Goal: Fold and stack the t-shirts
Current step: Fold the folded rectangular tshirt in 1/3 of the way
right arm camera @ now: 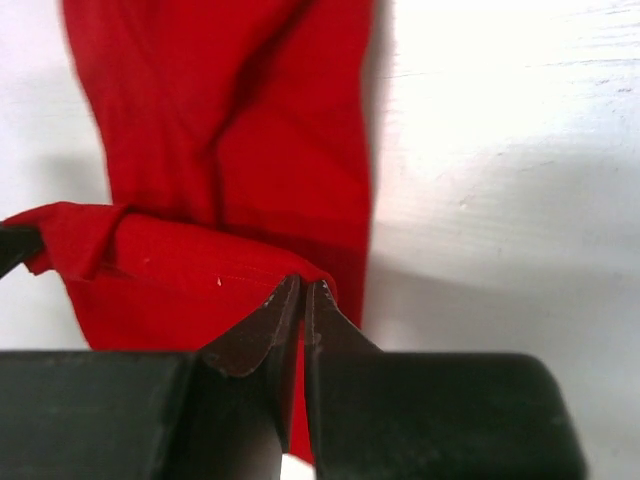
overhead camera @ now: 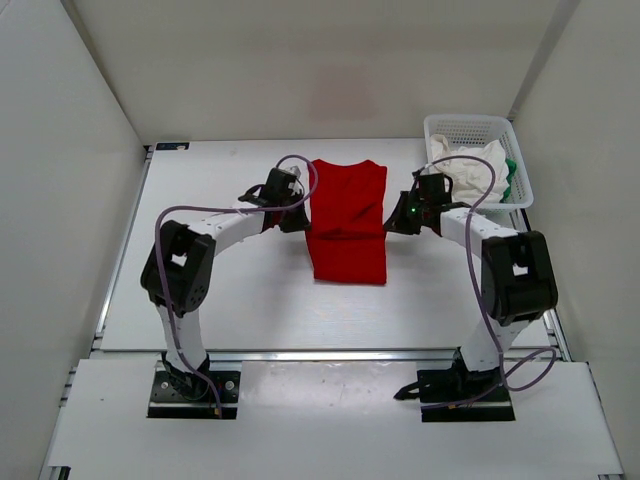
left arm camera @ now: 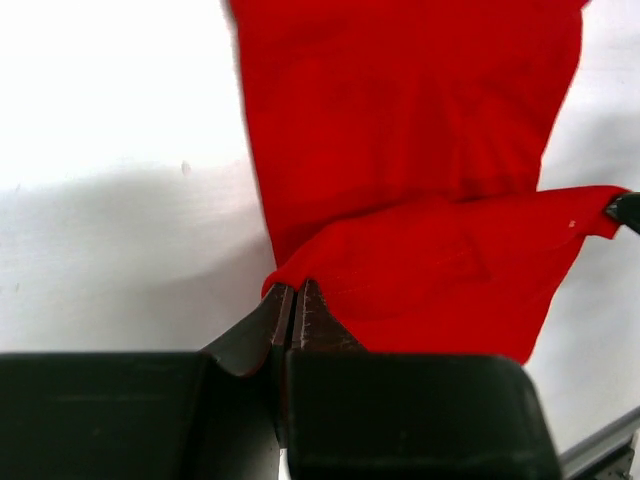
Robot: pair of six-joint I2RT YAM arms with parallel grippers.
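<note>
Red t-shirt [overhead camera: 347,222] lies on the table [overhead camera: 230,300]: the left arm [overhead camera: 225,228] has its jaws clamped on the left corner, the right arm [overhead camera: 470,225] on the right corner. White t-shirt [overhead camera: 470,170] and green t-shirt [overhead camera: 512,178] sit in the basket [overhead camera: 468,122], far right.

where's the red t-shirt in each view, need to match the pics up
top external: red t-shirt in the centre of the picture.
left wrist: red t-shirt fills the upper middle and right, pinched by the left gripper.
right wrist: red t-shirt fills the upper left and middle, pinched by the right gripper.
shared landmark: the raised edge stretched between both grippers.
</note>
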